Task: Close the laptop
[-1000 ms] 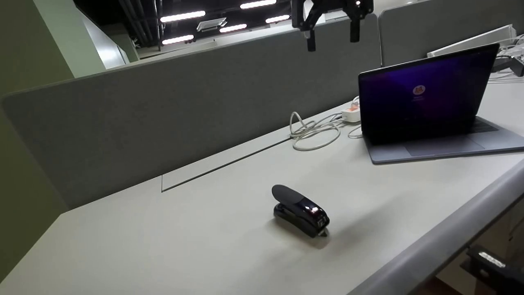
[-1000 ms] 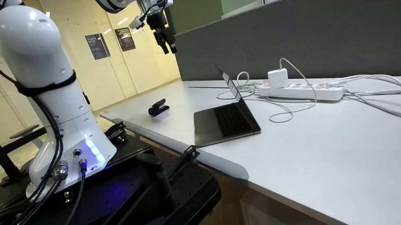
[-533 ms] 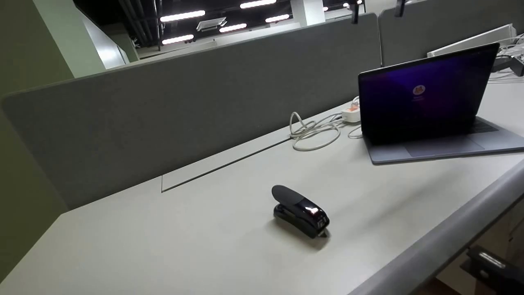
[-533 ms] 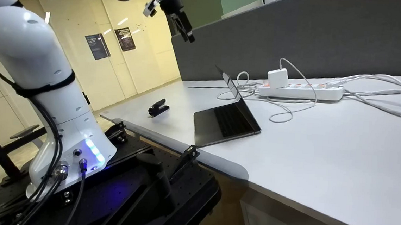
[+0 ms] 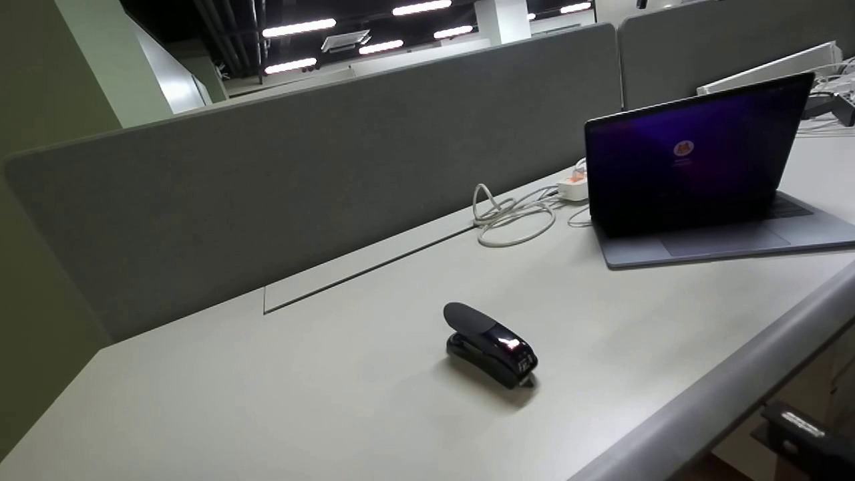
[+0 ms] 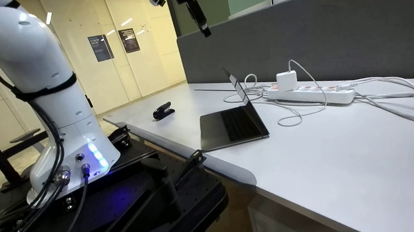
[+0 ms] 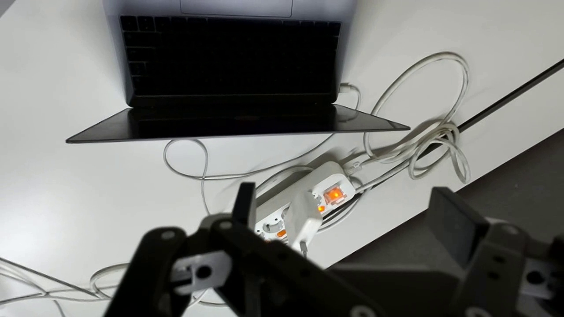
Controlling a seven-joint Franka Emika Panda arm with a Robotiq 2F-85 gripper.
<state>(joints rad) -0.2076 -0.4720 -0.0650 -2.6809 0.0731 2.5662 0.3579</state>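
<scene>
The laptop stands open on the desk in both exterior views, its screen glowing dark purple with a small pink mark. In an exterior view it appears side-on, lid tilted up and back. In the wrist view the laptop is at the top, keyboard and lid edge seen from above. My gripper is open with nothing between its fingers. It hangs well above the desk, higher than the lid, and also shows in an exterior view. Only one fingertip shows at the top edge of an exterior view.
A black stapler sits on the desk beside the laptop. Behind the laptop lie a white power strip with a plugged-in charger and loose white cables. A grey partition runs along the desk's back edge.
My gripper has moved up and towards the laptop side, almost leaving the top of an exterior view. The arm has turned with it. The laptop and stapler have not moved.
</scene>
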